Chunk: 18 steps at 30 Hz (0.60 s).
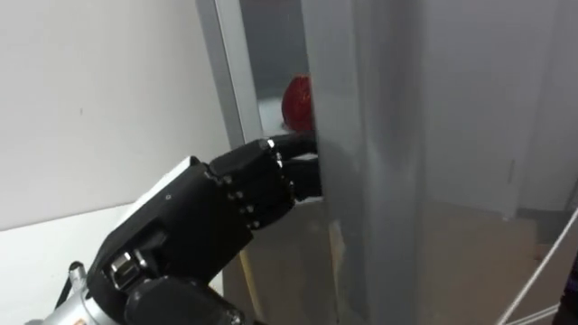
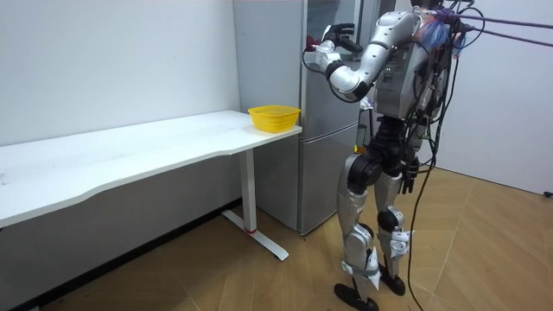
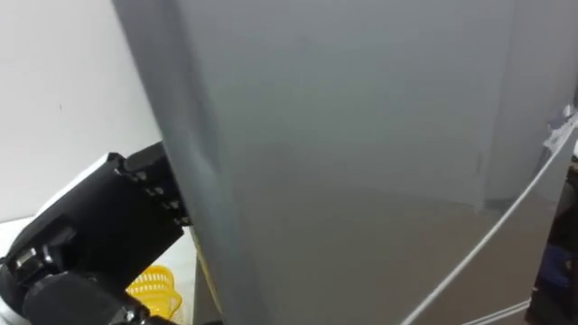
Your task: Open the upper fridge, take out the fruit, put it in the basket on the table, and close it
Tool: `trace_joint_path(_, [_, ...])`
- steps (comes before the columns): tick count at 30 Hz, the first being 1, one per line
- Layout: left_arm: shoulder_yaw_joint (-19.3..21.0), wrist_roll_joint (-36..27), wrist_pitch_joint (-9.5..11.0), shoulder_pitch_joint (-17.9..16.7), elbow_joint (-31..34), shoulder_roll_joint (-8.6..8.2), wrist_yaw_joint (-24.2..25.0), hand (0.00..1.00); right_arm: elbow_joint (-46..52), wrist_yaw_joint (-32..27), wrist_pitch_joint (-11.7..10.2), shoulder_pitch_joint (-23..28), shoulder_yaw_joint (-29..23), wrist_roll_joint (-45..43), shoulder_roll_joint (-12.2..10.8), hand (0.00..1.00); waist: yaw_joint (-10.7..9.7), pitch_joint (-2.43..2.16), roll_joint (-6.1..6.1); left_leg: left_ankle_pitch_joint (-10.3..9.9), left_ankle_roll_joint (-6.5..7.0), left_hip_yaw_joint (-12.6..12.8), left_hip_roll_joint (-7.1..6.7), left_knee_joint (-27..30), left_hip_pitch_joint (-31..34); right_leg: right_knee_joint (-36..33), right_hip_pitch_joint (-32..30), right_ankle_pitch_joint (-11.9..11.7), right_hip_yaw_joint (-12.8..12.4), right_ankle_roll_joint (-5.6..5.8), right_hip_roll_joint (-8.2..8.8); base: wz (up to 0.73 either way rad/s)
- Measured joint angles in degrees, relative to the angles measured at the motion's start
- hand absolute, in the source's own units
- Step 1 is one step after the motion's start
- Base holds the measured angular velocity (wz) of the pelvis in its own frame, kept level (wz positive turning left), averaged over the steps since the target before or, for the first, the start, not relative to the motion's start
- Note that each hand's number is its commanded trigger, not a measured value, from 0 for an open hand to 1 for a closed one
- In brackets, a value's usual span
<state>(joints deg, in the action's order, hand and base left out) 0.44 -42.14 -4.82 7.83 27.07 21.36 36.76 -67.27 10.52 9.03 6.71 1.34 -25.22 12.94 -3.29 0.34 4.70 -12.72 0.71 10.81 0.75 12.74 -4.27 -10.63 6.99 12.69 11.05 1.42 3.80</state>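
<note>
A round, glossy red fruit [image 1: 298,101] is seen through the gap of the fridge door [image 1: 388,135], just above the left robot hand [image 1: 253,185], whose fingertips are hidden behind the door edge, so its grip cannot be told.

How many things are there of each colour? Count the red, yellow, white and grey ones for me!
Red: 1, the round red thing inside the fridge.
Yellow: 1, the basket.
White: 1, the table.
Grey: 1, the fridge.
Total: 4.
</note>
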Motion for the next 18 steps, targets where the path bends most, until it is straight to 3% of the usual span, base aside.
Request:
trace_joint_path(7, [-5.2,0.0,0.0,1.0,0.0,-0.13,0.6,0.0,-0.6,-1.2,-1.0,-0.9,1.6,0.5,0.0,0.0,-1.7,0.03,-0.04,0.0,0.0,0.3,-0.23,-0.2,-0.2,0.1,0.0,0.0,-0.2,-0.02,-0.15,-0.02])
trace_joint_path(13, [-6.4,0.0,0.0,1.4,0.6,-0.14,1.3,0.0,-1.5,-1.5,-0.9,-0.9,1.9,1.3,0.0,0.0,-2.9,-0.04,-0.21,0.0,-0.01,0.9,-0.15,-0.2,0.2,-0.1,-0.9,0.0,-1.0,-0.08,-0.17,-0.08])
trace_joint_path(18, [-8.3,-0.1,0.0,3.5,0.6,-0.31,1.6,0.0,-1.4,-1.1,-0.9,-0.4,1.9,1.2,0.0,0.0,-3.6,-0.48,-1.72,0.0,-0.01,1.0,0.18,-0.2,0.4,-0.1,-1.1,0.0,-1.4,-0.06,-0.14,-0.03])
